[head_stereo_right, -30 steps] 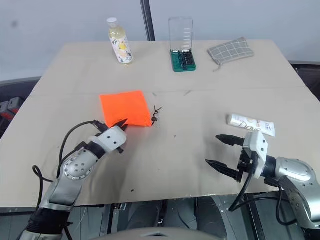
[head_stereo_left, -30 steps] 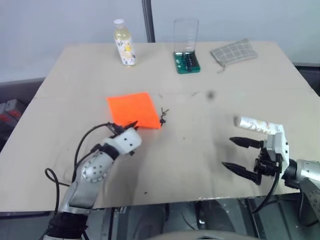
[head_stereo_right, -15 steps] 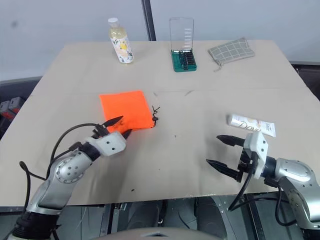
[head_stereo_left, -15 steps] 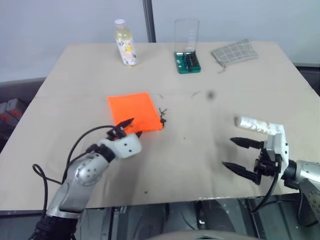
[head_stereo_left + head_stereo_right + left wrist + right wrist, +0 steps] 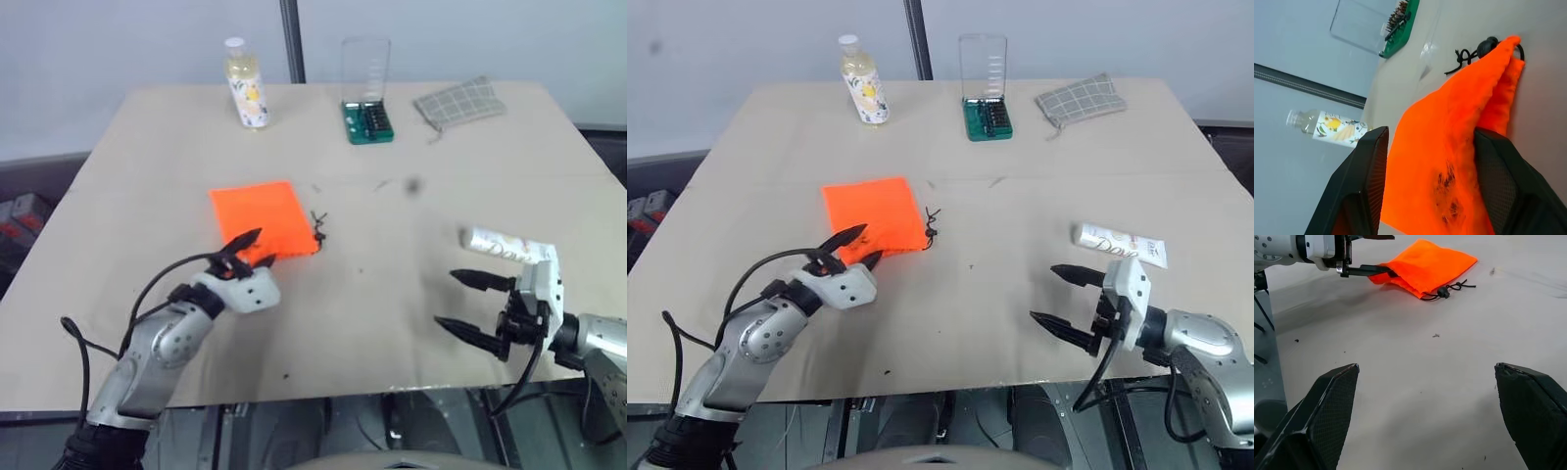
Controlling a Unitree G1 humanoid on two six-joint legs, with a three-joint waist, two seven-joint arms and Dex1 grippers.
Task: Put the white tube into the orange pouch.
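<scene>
Tan, matte tabletop [image 5: 392, 323] under my two arms, the task's things apart on it.

Nearest, lower right of my head views, my right gripper [image 5: 1065, 305] hovers with its black fingers spread wide and empty; just beyond it lies the white tube [image 5: 1120, 245], flattish, with faint brownish print. Lower left, my left gripper [image 5: 249, 250] has its fingers parted around the near edge of the orange pouch [image 5: 263, 217], one finger over the soft cloth; my left wrist view shows that edge between the fingers, with a dark smudge on the fabric and the thin drawstring knotted at the corner. Along the upper edge stand a yellowish bottle [image 5: 243, 83], a green bit case [image 5: 368, 117] with a clear lid, and a grey checked pouch [image 5: 458, 102].
</scene>
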